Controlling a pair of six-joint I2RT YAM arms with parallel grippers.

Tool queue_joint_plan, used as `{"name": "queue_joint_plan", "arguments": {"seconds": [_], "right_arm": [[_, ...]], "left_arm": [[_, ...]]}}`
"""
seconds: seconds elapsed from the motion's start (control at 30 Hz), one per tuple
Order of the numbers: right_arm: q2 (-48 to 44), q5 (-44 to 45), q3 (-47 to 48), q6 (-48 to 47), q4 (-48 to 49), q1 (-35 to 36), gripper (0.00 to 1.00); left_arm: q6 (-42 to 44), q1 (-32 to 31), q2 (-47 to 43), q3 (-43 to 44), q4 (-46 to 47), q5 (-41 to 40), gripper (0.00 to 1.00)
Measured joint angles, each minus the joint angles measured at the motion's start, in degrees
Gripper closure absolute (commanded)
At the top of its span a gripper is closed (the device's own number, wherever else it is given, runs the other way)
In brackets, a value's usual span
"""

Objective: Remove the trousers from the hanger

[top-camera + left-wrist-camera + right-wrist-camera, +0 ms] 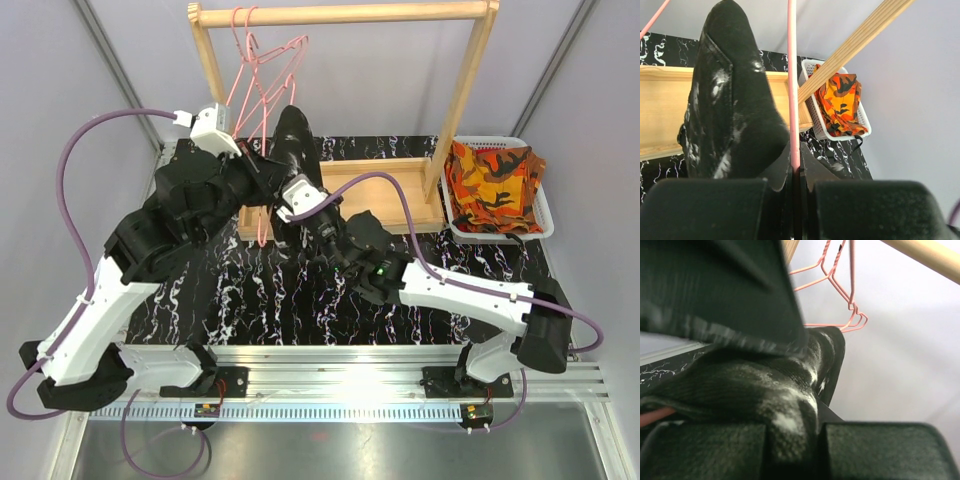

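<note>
The black trousers with white speckles point(293, 140) hang over a pink wire hanger point(262, 100) under the wooden rack's top bar. My left gripper point(258, 165) is shut on the hanger's lower pink wire point(793, 100), right beside the cloth point(730, 115). My right gripper point(290, 205) is shut on the black speckled trousers point(790, 410) from below. The orange-red-black camouflage trousers point(495, 185) lie in the white basket, also in the left wrist view point(840, 102). The plain red pair is out of view.
A wooden clothes rack point(340, 14) with a flat wooden base point(390, 195) stands at the back of the marbled black table point(250, 290). Spare pink hangers point(837, 280) hang from its bar. The white basket point(545, 225) sits at the right rear.
</note>
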Motion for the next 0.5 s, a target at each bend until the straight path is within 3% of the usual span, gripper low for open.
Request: {"name": "queue_joint_plan", "arguments": {"seconds": [0.5], "right_arm": [[-1.7, 2.2, 7.9, -1.2, -12.6, -2.1, 1.00]], "left_arm": [[-1.0, 0.4, -5.7, -13.7, 10.4, -0.4, 1.00]]}}
